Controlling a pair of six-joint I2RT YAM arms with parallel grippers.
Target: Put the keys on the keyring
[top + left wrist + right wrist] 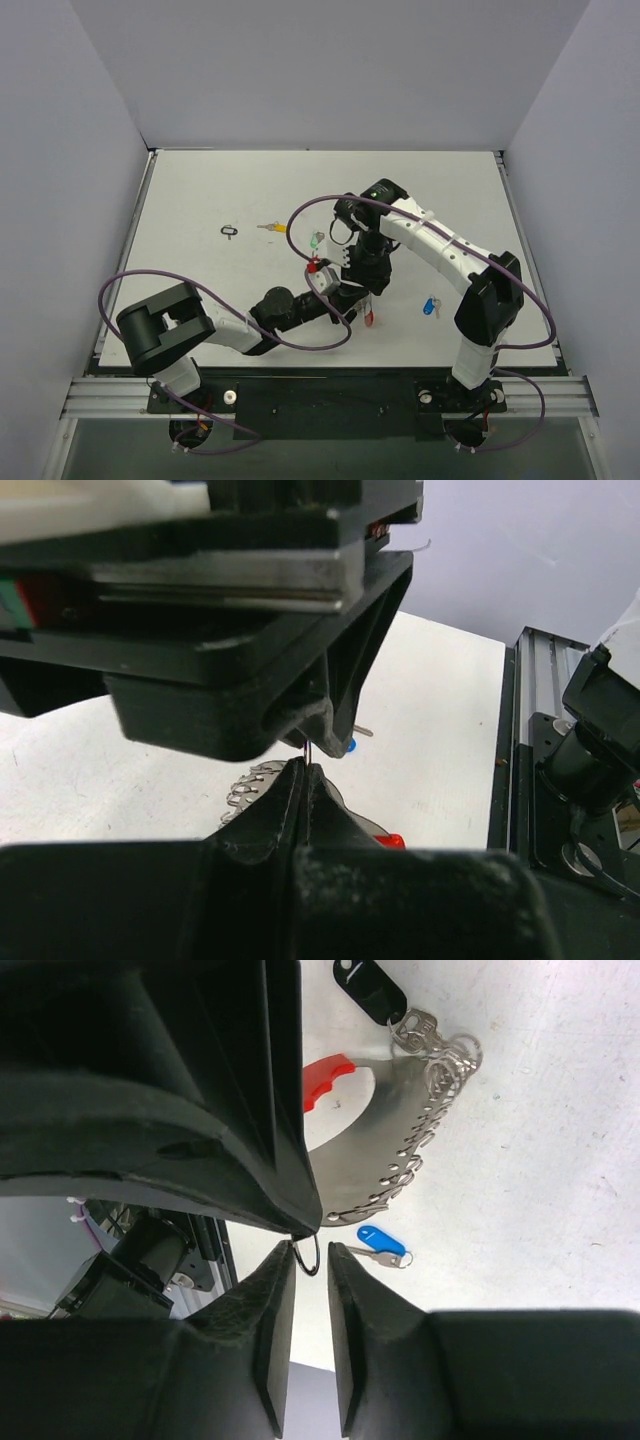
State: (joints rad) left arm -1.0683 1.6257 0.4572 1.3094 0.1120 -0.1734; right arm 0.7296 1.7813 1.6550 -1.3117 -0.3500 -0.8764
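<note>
Though four keys (383,1244) show, only one keyring (400,1165) lies there.

Robot laboratory test cell.
A white table (200,200), boxed in by plain grey walls (60,150), carries a cabled left arm (225,330) and right arm (440,240) bolted to an aluminium rail (330,385) along its near edge.
</note>
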